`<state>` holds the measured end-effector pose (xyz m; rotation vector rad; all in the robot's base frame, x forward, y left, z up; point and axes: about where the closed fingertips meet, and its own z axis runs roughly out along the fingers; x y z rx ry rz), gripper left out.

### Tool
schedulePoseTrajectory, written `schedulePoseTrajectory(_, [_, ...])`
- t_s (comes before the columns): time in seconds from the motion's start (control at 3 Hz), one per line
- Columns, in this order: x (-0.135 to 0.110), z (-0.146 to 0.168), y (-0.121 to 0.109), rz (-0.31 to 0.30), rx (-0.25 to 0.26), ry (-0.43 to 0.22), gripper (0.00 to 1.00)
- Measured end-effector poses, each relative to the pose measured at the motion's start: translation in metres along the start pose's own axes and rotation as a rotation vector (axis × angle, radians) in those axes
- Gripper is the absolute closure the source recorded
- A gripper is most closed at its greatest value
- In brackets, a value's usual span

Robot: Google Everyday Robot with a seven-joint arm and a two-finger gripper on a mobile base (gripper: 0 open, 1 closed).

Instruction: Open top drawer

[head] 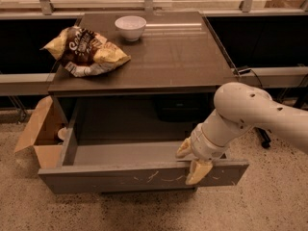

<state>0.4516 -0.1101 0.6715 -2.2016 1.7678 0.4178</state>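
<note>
The top drawer (120, 178) is a wide dark grey-brown handleless drawer with pale scratch marks on its front. It stands pulled far out from under the cabinet top, and its inside looks bare except for a black object at the back right. My gripper (191, 160) is at the right part of the drawer's front panel. One yellowish finger (183, 149) is inside the drawer and the other finger (197, 172) is outside, and the gripper is opening over the panel's top edge. The white arm reaches in from the right.
On the cabinet top (183, 57) lie a chip bag (84, 52) and a white bowl (130, 28). An open cardboard box (41, 134) stands on the floor left of the drawer. A rail and dark shelving run behind.
</note>
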Motion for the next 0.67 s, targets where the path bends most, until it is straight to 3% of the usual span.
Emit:
schedulePoseTrajectory(0.33, [-0.003,-0.034,-0.008,-0.062,0.029,-0.041,0.0])
schedulePoseTrajectory(0.67, [-0.011,-0.078,-0.012,-0.119,0.065,-0.029,0.0])
